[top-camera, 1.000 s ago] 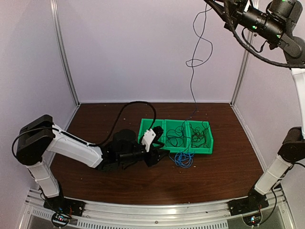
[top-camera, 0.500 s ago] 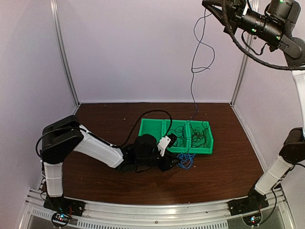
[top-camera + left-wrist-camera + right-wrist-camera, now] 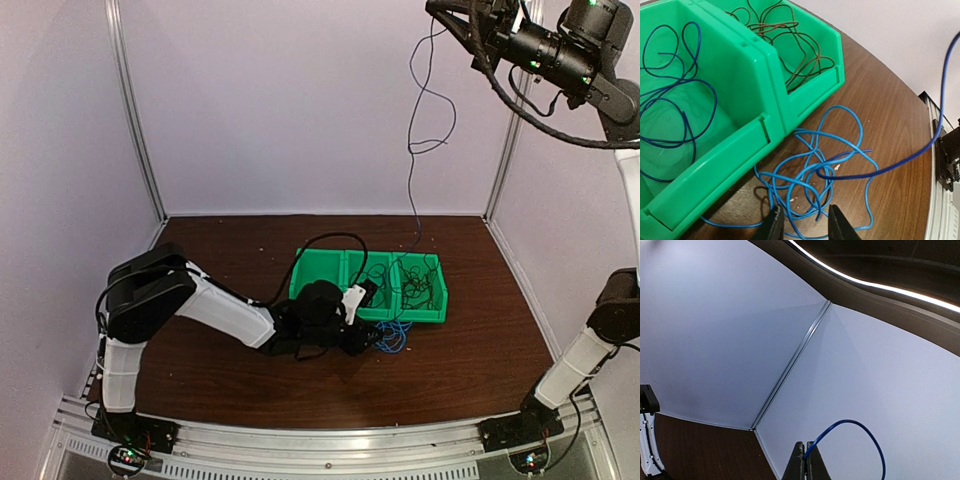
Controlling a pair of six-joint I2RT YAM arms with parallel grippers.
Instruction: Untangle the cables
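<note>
Adjoining green bins [image 3: 765, 125] hold a dark blue cable [image 3: 675, 95] and brown cables [image 3: 790, 45]. At their five o'clock a light blue tangle [image 3: 810, 170] lies on the table [image 3: 890, 100], the left gripper [image 3: 805, 225] parted over it. The raised right gripper [image 3: 805, 462] pinches a blue strand [image 3: 860, 427].

Cable tangle [image 3: 801, 176] on table [image 3: 880, 100], just before bins [image 3: 715, 165]

We are looking into a robotics lab booth: plain pale walls [image 3: 300, 100] and metal posts [image 3: 135, 110] are enclosing a brown table [image 3: 470, 370], with a left arm [image 3: 225, 312] and right arm [image 3: 580, 355] standing on a rail [image 3: 330, 440].
</note>
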